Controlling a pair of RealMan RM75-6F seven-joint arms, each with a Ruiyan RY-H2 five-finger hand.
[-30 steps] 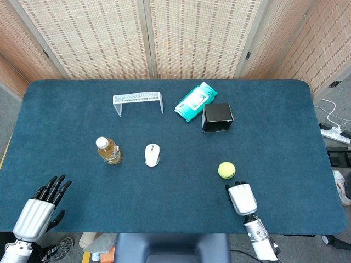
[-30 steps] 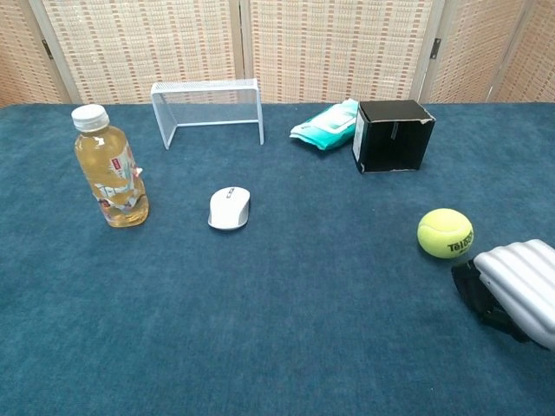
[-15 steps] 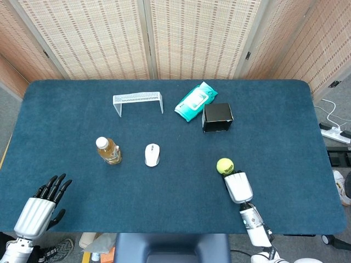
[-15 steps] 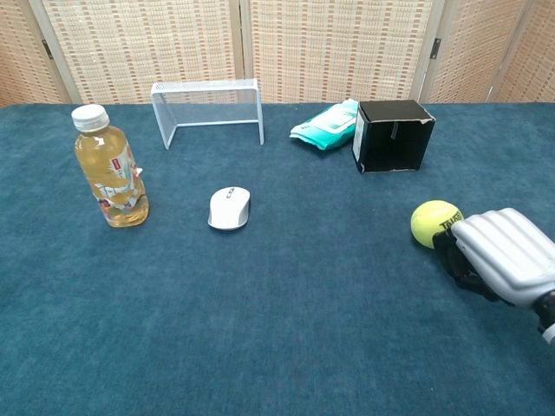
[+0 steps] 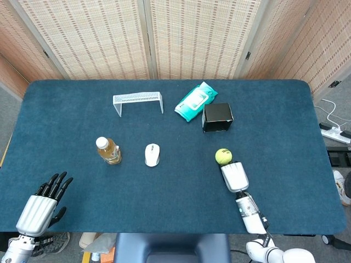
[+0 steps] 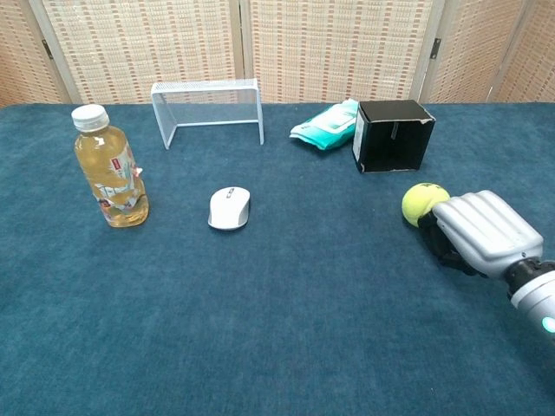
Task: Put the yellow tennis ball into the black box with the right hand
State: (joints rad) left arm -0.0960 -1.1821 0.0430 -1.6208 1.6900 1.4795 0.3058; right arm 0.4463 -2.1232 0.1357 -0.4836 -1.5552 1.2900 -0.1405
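Observation:
The yellow tennis ball (image 5: 222,156) (image 6: 422,204) lies on the blue table in front of the black box (image 5: 217,116) (image 6: 393,134), which stands open-topped further back. My right hand (image 5: 234,176) (image 6: 475,232) is directly in front of the ball, back upward, its dark fingers curled down against the ball's near side. The ball shows almost whole, and whether the fingers grip it or only touch it is hidden. My left hand (image 5: 41,204) hovers over the near left table edge, fingers spread, holding nothing.
A white mouse (image 5: 152,154) (image 6: 230,208) and a bottle of amber drink (image 5: 108,150) (image 6: 110,178) stand to the left. A white wire rack (image 5: 137,101) and a teal wipes pack (image 5: 195,101) lie at the back beside the box.
My right hand has moved forward and slightly left, reaching the ball. The ball has shifted with it toward the black box. The left hand has stayed put.

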